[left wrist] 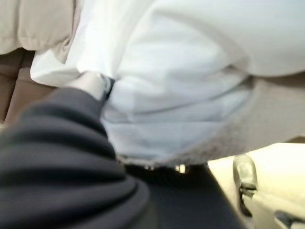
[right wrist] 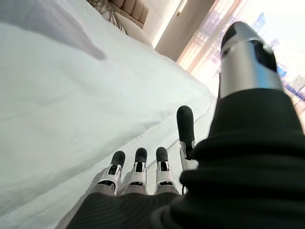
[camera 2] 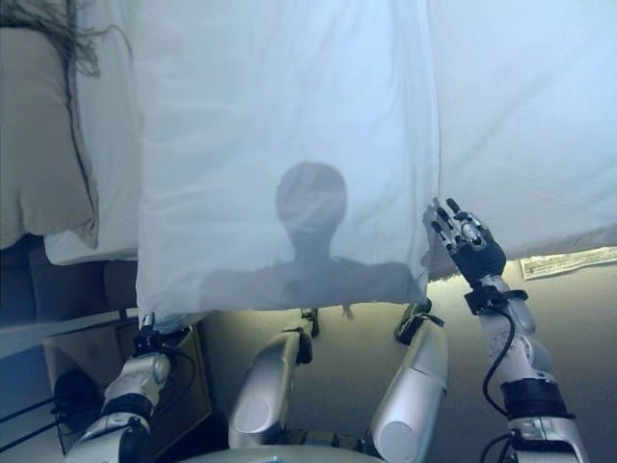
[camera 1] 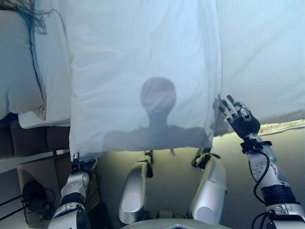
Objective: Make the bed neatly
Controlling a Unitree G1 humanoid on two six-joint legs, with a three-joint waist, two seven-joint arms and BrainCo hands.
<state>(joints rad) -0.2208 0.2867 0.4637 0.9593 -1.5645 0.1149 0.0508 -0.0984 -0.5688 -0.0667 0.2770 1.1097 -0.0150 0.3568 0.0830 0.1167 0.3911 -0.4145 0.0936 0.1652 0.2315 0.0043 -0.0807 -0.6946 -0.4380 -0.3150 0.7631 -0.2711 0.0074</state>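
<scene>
We see the white cotton sheet (camera 1: 143, 71) hanging over the bed's near edge, its hem just above our legs, with a beige padded pillow (camera 1: 16, 62) at the head end, far left. We judge the spreading step is in hand. Our right hand (camera 1: 234, 114), fingers straight and apart, touches the sheet's right fold; our left hand (left wrist: 93, 83) is at the hem's left corner (its fingers we cannot tell). Next we'd smooth the overhang evenly. No containers show.
</scene>
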